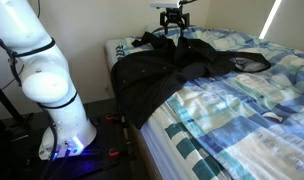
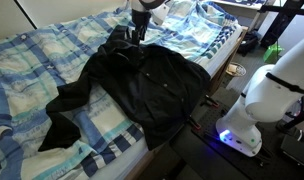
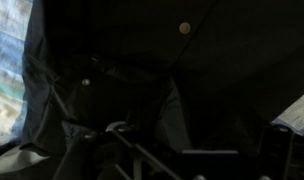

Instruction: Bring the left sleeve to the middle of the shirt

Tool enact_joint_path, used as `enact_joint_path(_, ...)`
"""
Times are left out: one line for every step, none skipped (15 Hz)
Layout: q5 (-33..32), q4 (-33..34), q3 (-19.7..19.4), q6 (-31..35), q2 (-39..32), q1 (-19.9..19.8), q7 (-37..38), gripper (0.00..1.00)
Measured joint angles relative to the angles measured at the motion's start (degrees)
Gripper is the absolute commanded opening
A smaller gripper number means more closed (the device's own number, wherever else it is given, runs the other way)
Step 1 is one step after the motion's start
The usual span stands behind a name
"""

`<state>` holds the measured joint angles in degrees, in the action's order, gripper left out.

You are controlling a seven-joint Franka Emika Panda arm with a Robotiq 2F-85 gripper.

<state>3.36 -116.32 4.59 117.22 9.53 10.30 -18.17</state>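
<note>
The black shirt (image 1: 152, 80) (image 2: 157, 90) lies rumpled across the end of the bed, with part of it hanging over the edge. My gripper (image 1: 173, 33) (image 2: 139, 35) points down at its far end, right over a bunched fold of black fabric (image 1: 147, 42) (image 2: 120, 45) that looks like the left sleeve. The fingers look apart and are right at the fabric. The other long black sleeve (image 1: 247, 63) (image 2: 62, 110) stretches out over the quilt. The wrist view is dark and shows mostly the shirt (image 3: 222, 70) with two buttons close up. The fingertips are not clear there.
The blue-and-white checked quilt (image 1: 242, 120) (image 2: 32, 60) covers the bed. My white arm base (image 1: 62, 120) (image 2: 252, 110) stands on a black surface beside the bed's edge. A wall is behind the bed's far end.
</note>
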Motion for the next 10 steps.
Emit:
enact_joint_path(0.0, 0.0, 0.0, 0.0, -0.02, 0.0, 0.0, 1.0)
enact_joint_path(0.0, 0.0, 0.0, 0.0, -0.02, 0.0, 0.0, 1.0)
enact_joint_path(0.0, 0.0, 0.0, 0.0, -0.02, -0.01, 0.0, 1.0)
enact_joint_path(0.0, 0.0, 0.0, 0.0, -0.03, -0.02, 0.0, 1.0)
enact_joint_path(0.0, 0.0, 0.1, 0.28, -0.06, 0.02, -0.41, 1.0)
enact_joint_path(0.03, 0.05, 0.36, 0.97, -0.14, 0.11, -1.5, 1.0)
enact_joint_path(0.05, 0.3, 0.72, 1.83, -0.34, 0.34, -3.23, 1.0)
enact_joint_path(0.11, 0.75, 1.01, 2.61, -0.63, 0.76, -4.99, 1.0)
enact_joint_path(0.24, 1.52, 1.38, 3.31, -1.06, 1.24, -6.92, 1.0)
enact_joint_path(0.4, 2.3, 1.98, 4.06, -1.6, 1.81, -8.58, 1.0)
